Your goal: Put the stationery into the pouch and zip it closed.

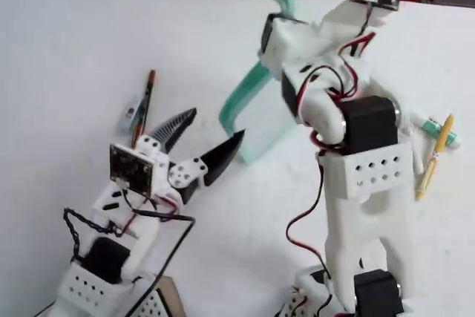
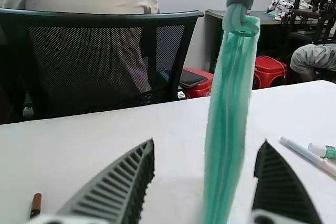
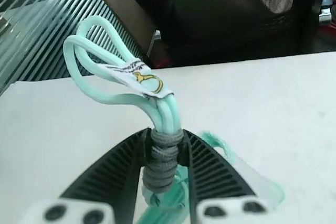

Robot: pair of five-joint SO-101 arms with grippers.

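One pouch (image 2: 228,129), right hand (image 3: 164,139) gripping (by cord (image 3: 105,74))

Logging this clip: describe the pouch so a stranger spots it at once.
On the white table, look between the two arms, where the right gripper holds the pouch up by its cord. It is mint-green, see-through and upright; the pens lie flat.

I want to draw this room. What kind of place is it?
Probably an office or lab: a mesh office chair stands behind the white table, and there are slatted blinds.
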